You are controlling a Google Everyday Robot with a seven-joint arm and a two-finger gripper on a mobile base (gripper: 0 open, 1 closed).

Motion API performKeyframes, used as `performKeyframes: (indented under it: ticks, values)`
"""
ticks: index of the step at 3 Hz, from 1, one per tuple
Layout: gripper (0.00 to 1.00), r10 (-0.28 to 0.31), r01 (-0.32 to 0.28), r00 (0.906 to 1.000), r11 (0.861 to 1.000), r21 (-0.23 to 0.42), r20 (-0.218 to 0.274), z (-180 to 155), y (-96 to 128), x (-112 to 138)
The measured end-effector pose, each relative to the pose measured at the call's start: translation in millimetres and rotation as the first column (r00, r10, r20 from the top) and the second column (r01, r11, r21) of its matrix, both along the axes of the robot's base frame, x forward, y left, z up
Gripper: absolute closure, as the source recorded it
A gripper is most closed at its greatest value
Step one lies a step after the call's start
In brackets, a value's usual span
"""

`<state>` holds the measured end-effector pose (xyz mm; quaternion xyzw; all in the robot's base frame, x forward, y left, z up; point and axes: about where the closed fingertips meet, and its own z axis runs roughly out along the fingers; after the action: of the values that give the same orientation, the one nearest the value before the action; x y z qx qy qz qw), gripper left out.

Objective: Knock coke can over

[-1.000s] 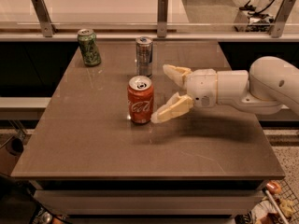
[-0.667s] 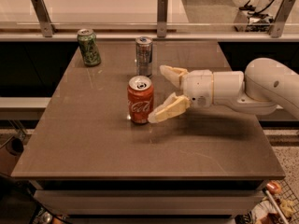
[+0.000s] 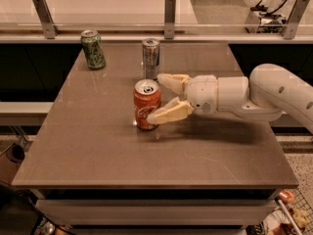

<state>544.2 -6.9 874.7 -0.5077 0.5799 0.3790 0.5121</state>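
coke can (image 3: 146,104): upright, centre-left of table (image 3: 98,151), same spot as a second ago, not tipped

Change: gripper (image 3: 155,98) has advanced leftward. Its fingers are spread wide and hold nothing, and now straddle the can's right side. Near finger (image 3: 168,112) lies across the can's lower front, probably touching, though contact cannot be confirmed from this angle. Far finger (image 3: 171,80) sits just behind the rim.

Meaning: approach looks done, grasp under way; the fingers are closing around the can.

Arm (image 3: 274,89) reaches in from the right, low and roughly level over the table.

Silver can (image 3: 150,58) just behind the gripper; green can (image 3: 93,49) well apart, far-left corner
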Motion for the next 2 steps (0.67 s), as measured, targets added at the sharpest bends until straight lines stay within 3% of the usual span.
performKeyframes:
  ticks: [2]
  values:
    - [0.64,0.036,-0.036,0.9993,0.999,0.008,0.010,-1.9,11.7,-1.2]
